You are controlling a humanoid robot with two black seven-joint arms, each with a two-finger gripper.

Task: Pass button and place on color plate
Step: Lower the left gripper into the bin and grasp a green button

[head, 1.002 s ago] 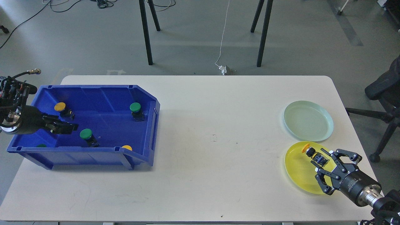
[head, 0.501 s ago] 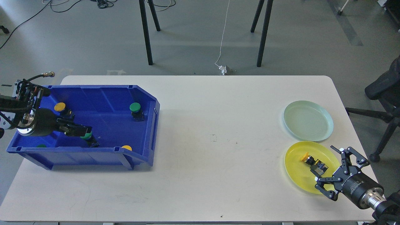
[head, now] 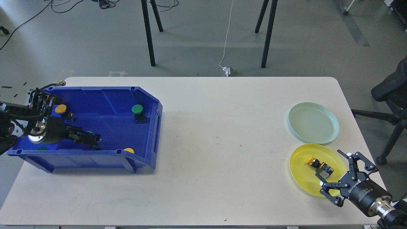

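A yellow-capped button [head: 319, 165] lies on its side on the yellow plate [head: 300, 173] at the front right. My right gripper [head: 333, 170] is open and empty, its fingers over the plate's right front rim, apart from the button. My left gripper [head: 94, 139] reaches low inside the blue bin [head: 108, 98], right over a green button [head: 90, 132] that is almost hidden under it. Its dark fingers cannot be told apart. Other buttons in the bin are a yellow one [head: 61, 109], a green one [head: 137, 109], and a yellow [head: 128, 150] and a green [head: 41, 148] one behind the front wall.
An empty pale green plate [head: 313, 122] sits just behind the yellow plate. The white table [head: 222, 140] spans between bin and plates. A black chair [head: 392, 105] stands off the table's right edge. Stand legs are on the floor behind.
My right gripper let go of the yellow button onto the yellow plate and drew back slightly to the lower right. My left gripper moved right and lower in the bin, over the green button.
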